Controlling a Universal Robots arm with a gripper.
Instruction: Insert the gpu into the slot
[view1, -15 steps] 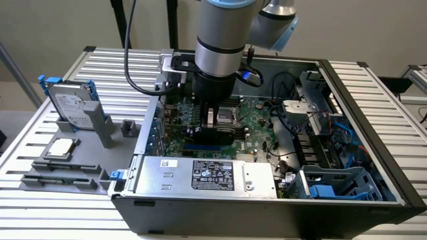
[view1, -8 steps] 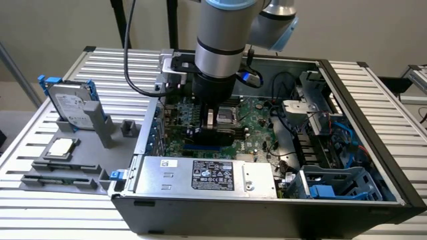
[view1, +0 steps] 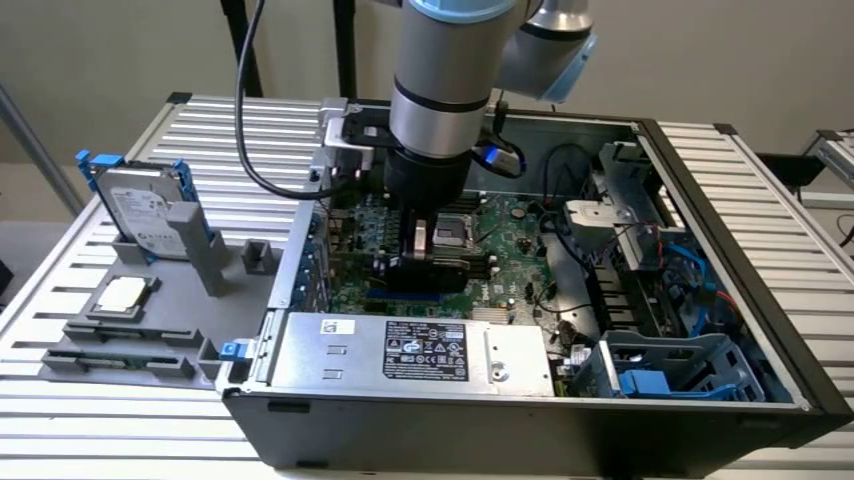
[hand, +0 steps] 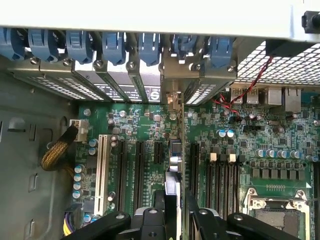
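1. Currently the arm reaches straight down into the open computer case (view1: 534, 430), which lies on its side on the slatted metal counter (view1: 120, 440).
2. The hand (view1: 430, 258) hangs over the middle of the green motherboard (view1: 514, 250). It pinches the gpu (view1: 451, 274) between its two black fingers (hand: 150, 220).
3. The wrist view shows the gpu (hand: 173, 175) edge-on, standing upright on its long edge. It runs from the hand (hand: 173, 220), which clamps it from both sides, toward the rear wall of the case.
4. The card's metal end bracket (hand: 172, 100) sits at the row of rear expansion openings, just beside the blue retaining clips (hand: 115, 45).
5. In the exterior view the slot (view1: 400, 292) is a thin blue strip directly under the card's lower edge. Card and strip look lined up, but I cannot tell whether the contacts are seated.
6. A white slot (hand: 103, 170) lies to one side of the card, with black slots between them. On the other side are the black memory slots (hand: 222, 175), and beyond those the silver CPU socket (hand: 277, 210).
7. The silver power-supply box (view1: 400, 350) lies along the near wall of the case, close to the held card.
8. Toward the exterior view's left, a grey fixture (view1: 160, 340) on the counter holds a hard drive (view1: 140, 215) upright and a processor chip (view1: 123, 295) flat. Both are well apart from the hand.
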